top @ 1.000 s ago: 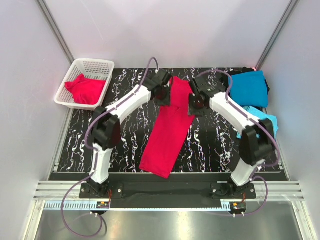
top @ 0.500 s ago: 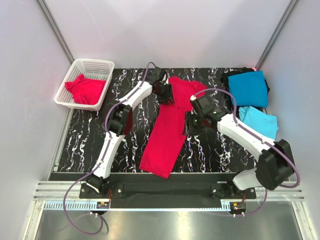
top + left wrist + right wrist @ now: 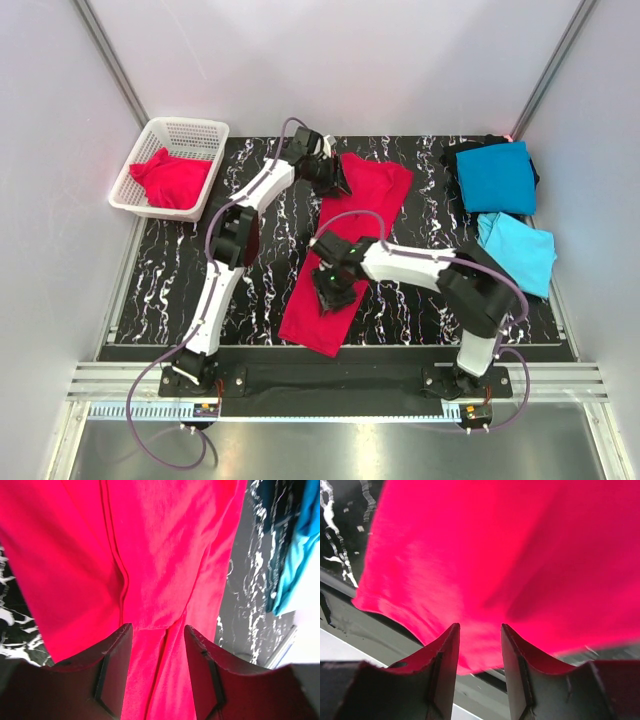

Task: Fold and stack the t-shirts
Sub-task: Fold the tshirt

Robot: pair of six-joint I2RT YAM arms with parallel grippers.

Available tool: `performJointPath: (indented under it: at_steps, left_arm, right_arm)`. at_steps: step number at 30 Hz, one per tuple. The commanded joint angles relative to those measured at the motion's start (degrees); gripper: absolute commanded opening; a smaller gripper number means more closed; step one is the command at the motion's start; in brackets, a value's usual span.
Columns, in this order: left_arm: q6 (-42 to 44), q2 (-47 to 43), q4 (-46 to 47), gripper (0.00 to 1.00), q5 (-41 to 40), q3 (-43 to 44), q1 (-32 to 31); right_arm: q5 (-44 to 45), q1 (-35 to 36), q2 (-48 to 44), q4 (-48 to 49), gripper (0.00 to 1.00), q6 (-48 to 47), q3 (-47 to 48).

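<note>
A crimson-red t-shirt, folded lengthwise into a long strip, lies slanted on the black marbled table. My left gripper is open at the far left edge of the strip; red cloth lies flat under the left gripper. My right gripper is open just above the near part of the strip; in its wrist view the right gripper hangs over the shirt's near hem. A folded teal-blue shirt and a sky-blue shirt lie at the right.
A white mesh basket at the far left holds another crumpled red shirt. The table's near edge and a metal rail run just below the strip's near end. Grey walls close in both sides.
My right arm swung from the shirt's far right edge down to its near part. The left gripper shifted slightly at the far end. The far end of the shirt now lies wider and flatter.
</note>
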Motion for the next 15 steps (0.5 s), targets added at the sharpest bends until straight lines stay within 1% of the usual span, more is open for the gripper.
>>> performJointPath:
  at_steps: [1, 11, 15]
  left_arm:
    - [-1.81, -2.16, 4.1, 0.5, 3.61, 0.43, 0.83]
    - [-1.2, -0.66, 2.52, 0.5, 3.52, -3.87, 0.65]
    - [-0.41, -0.4, 2.34, 0.5, 2.21, -5.37, -0.75]
  right_arm:
    - [-0.45, 3.38, 2.72, 2.51, 0.45, 2.01, 4.68]
    - [1.48, 4.26, 5.37, 2.78, 0.44, 5.09, 3.81]
    - [2.27, 4.35, 5.63, 2.78, 0.44, 6.06, 3.28]
